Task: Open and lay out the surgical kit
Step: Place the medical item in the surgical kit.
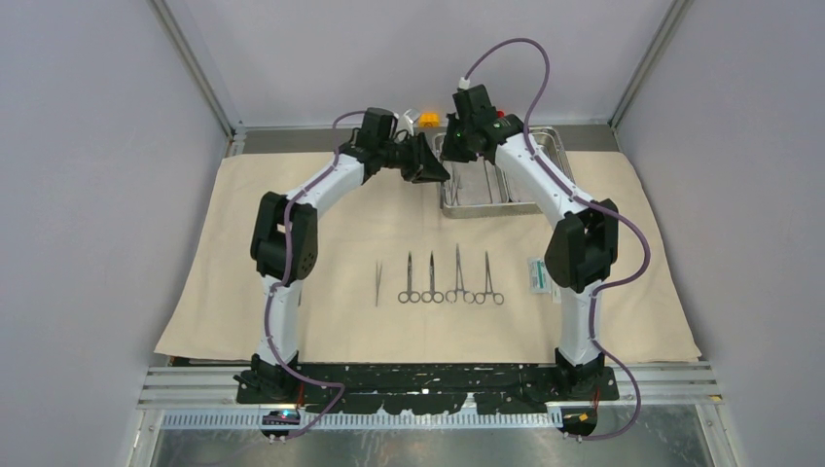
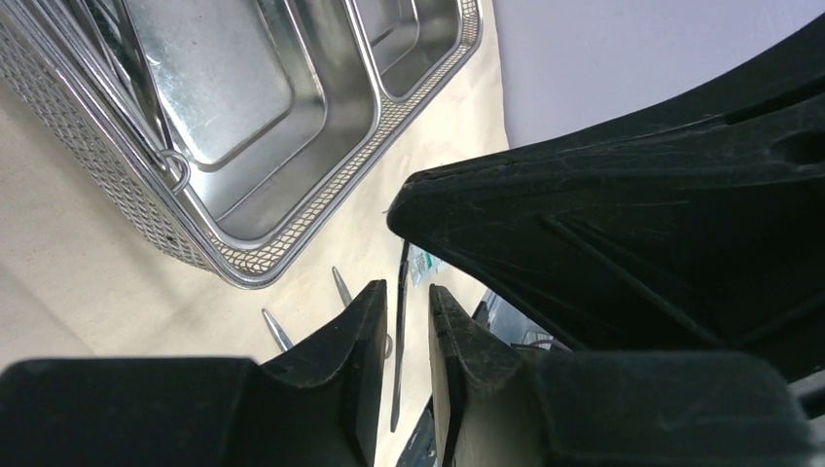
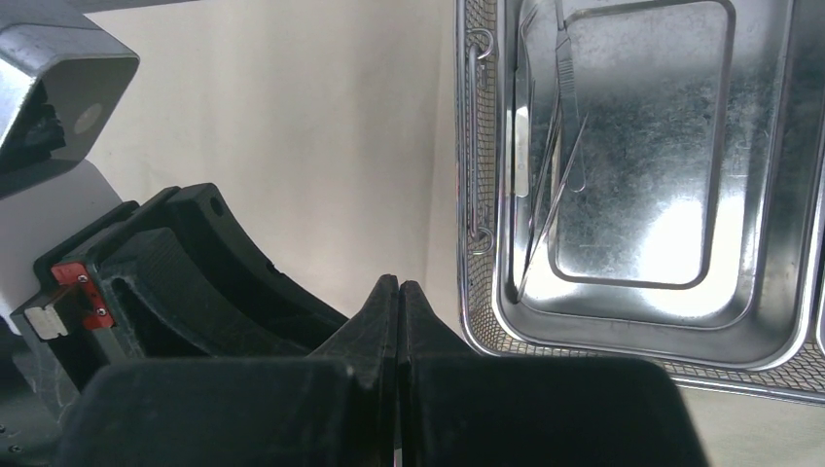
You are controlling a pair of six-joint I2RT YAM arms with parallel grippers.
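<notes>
The beige cloth [image 1: 292, 233] is spread flat, with the steel tray [image 1: 467, 206] at its far middle. My right gripper [image 1: 453, 149] is shut and a slim straight handle [image 2: 400, 331] hangs from its tip. My left gripper [image 2: 407, 289] stands narrowly open round that handle, with a thin gap on each side. Both meet just left of the tray [image 2: 292, 243]. More slim instruments [image 3: 553, 146] lie in the tray's left compartment [image 3: 486, 321]. Tweezers [image 1: 378, 282] and several ring-handled clamps [image 1: 457, 277] lie in a row on the near cloth, and a white and teal packet [image 1: 536, 274] lies to their right.
A small orange block [image 1: 428, 120] sits behind the tray by the back wall. Grey enclosure walls stand on the left, right and back. The right arm's elbow [image 1: 582, 243] hangs over the cloth beside the packet.
</notes>
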